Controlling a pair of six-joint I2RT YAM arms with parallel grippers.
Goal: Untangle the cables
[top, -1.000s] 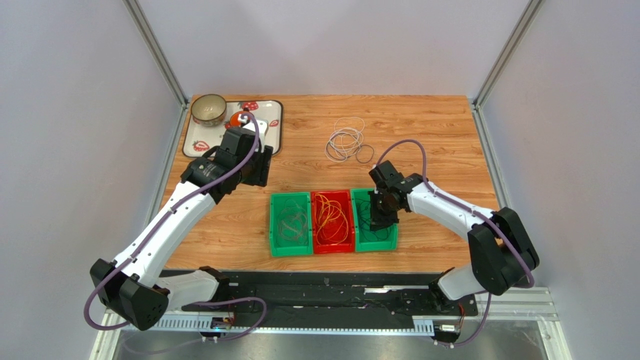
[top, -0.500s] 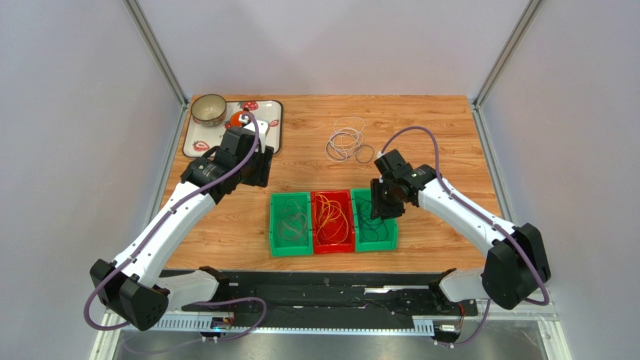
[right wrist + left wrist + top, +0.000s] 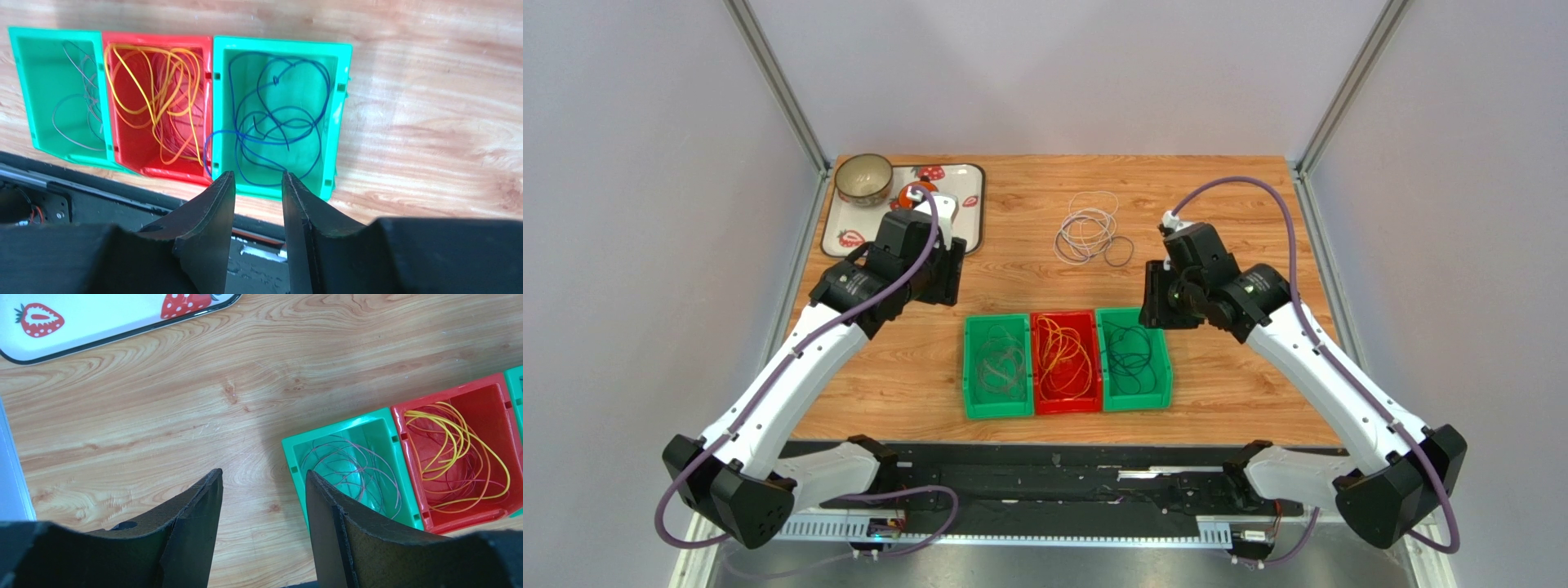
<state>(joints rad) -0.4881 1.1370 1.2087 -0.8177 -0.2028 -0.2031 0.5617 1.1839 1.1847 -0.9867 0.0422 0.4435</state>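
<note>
Top view: three bins sit in a row near the arm bases. The left green bin (image 3: 998,321) holds grey cables (image 3: 999,365), the red bin (image 3: 1066,316) holds orange cables (image 3: 1066,358), and the right green bin (image 3: 1136,402) holds dark cables (image 3: 1134,355). A pile of loose cables (image 3: 1090,230), pale loops with one dark ring, lies on the table (image 3: 1247,196) well beyond the bins, overlapping and unsorted. The left gripper (image 3: 944,272) hangs over bare wood between the tray (image 3: 967,208) and the bins. The right gripper (image 3: 1154,301) is above the far edge of the right green bin.

Left wrist view: the fingers (image 3: 196,514) are spread with nothing between them, only wood below. The left green bin and the red bin are off to the right, with their coils inside.

Right wrist view: the fingers (image 3: 212,208) are parted and empty, so nothing is gripped. All three bins lie below. One dark strand seems to loop over the wall into the red bin, though I cannot tell whether it catches the orange cables.

My judgement: the task is well along. Three colour groups are separated and binned. What is left is the pile on the table, and perhaps tidying that stray strand.
</note>
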